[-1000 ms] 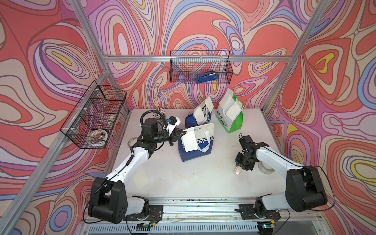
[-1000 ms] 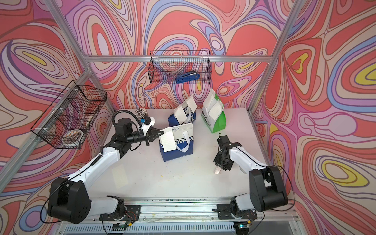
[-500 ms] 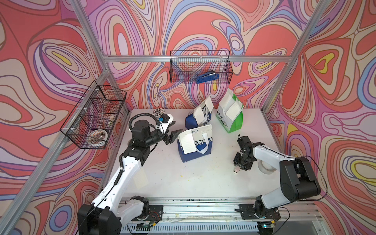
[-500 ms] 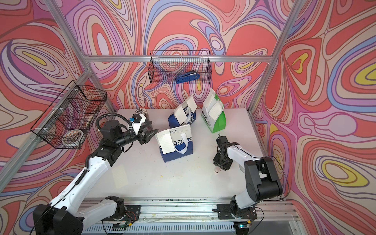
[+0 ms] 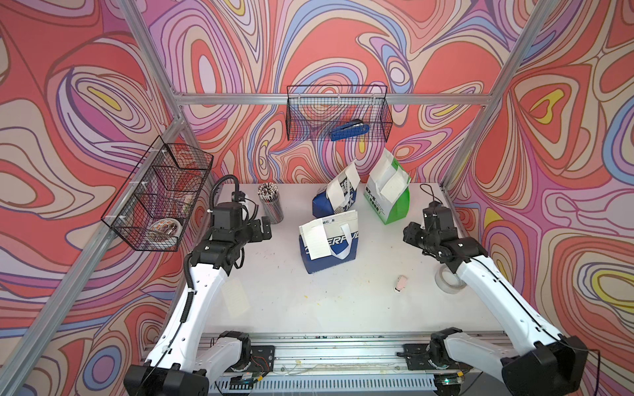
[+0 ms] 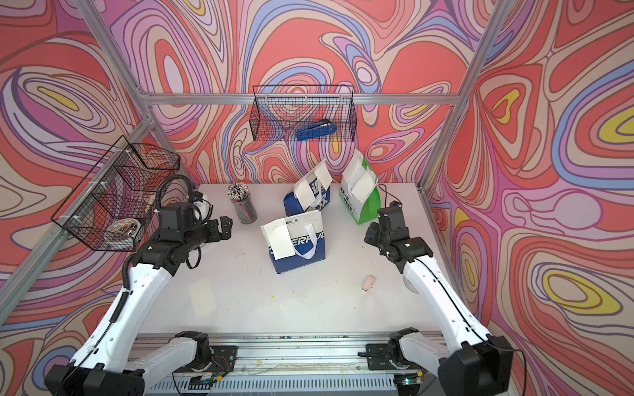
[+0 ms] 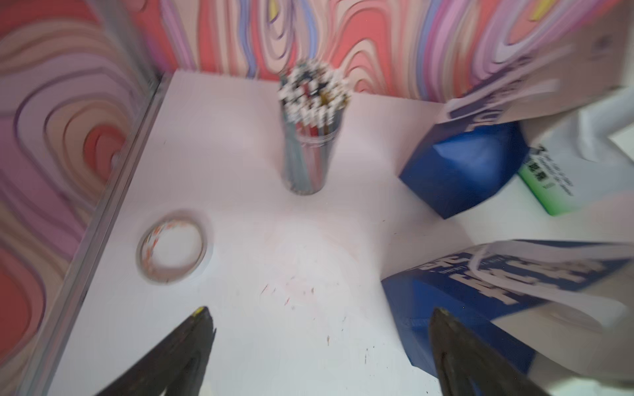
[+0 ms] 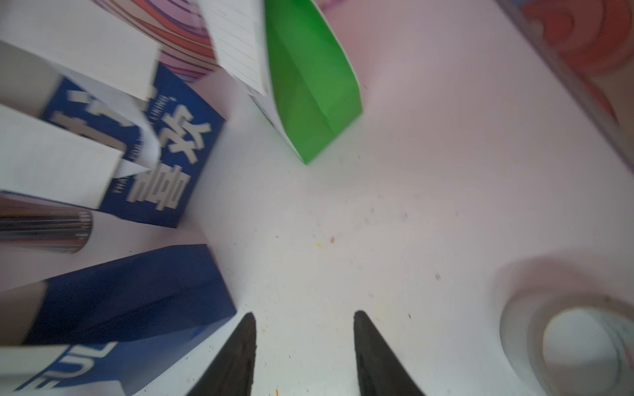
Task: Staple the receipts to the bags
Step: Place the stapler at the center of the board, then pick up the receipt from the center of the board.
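Observation:
Three bags stand mid-table in both top views: a blue-white "CHEERFUL" bag (image 5: 329, 252), a blue-white bag with Chinese characters (image 5: 324, 207) and a green-white bag (image 5: 394, 205). A white receipt hangs on each: (image 5: 316, 240), (image 5: 334, 188), (image 5: 391, 183). Another receipt (image 5: 235, 296) lies flat by the left arm. A small pink stapler (image 5: 400, 283) lies on the table. My left gripper (image 5: 265, 228) (image 7: 320, 312) is open and empty, left of the CHEERFUL bag (image 7: 480, 295). My right gripper (image 5: 410, 236) (image 8: 303, 313) is open and empty, right of that bag (image 8: 130, 301).
A cup of pencils (image 5: 271, 204) stands at the back left. A tape roll (image 5: 449, 282) lies under the right arm and another (image 7: 171, 247) near the left wall. A blue stapler (image 5: 350, 131) lies in the back wire basket. A wire basket (image 5: 157, 199) hangs on the left wall.
My left gripper opened wide, let go at the CHEERFUL bag's receipt and drew back left. My right gripper opened, left the pink stapler on the table and pulled away toward the back right.

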You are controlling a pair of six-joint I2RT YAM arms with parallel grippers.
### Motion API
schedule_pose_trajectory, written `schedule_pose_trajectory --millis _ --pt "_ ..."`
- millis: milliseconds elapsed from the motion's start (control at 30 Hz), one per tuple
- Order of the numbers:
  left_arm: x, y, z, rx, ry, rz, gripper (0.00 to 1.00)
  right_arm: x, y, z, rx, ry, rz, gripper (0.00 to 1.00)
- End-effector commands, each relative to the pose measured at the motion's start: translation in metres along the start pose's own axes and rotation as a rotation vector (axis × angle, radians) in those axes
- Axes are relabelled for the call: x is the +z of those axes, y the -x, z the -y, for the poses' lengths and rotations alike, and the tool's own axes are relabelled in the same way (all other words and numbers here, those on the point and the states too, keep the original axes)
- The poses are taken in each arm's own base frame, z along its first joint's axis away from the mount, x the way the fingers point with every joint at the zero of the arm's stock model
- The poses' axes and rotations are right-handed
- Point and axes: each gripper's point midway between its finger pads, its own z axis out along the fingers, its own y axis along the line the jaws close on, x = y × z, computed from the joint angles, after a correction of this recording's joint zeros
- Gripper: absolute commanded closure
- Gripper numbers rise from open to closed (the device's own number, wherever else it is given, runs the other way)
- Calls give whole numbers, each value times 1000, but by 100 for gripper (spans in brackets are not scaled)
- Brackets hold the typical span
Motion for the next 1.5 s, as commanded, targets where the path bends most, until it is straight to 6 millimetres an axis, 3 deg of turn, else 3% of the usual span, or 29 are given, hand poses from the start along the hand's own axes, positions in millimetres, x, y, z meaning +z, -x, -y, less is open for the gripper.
schedule_pose_trajectory --millis 0,67,133,300,400,500,600,833,933,1067,1233,1467 --pt "0 -84 -58 -315 291 -341 1 -16 22 -74 -387 197 185 49" --pt "2 -112 -71 -441 346 -463 0 -35 22 -120 -567 341 282 48" --pt "0 -138 -83 -530 410 -557 0 -53 21 -153 -682 454 365 46" --pt "-9 -188 -104 -676 569 -652 2 -81 30 -182 -748 600 485 45" --pt "0 -211 -107 -765 585 -653 2 -90 34 -186 -761 625 517 44" --pt "36 -225 -88 -904 432 -605 4 -90 40 -182 -741 596 549 43" --pt "58 -223 -76 -965 333 -587 4 -94 46 -179 -734 575 576 41" --pt "55 -229 -82 -914 377 -595 7 -100 49 -177 -736 573 595 40" --pt "61 -236 -74 -935 346 -597 12 -98 48 -179 -733 577 597 40" --pt "68 -245 -50 -894 303 -623 22 -93 48 -183 -739 586 591 40" --pt "66 -259 -28 -857 300 -672 23 -93 48 -188 -746 603 589 40" --pt "51 -281 22 -784 252 -728 22 -94 47 -190 -737 623 590 40"
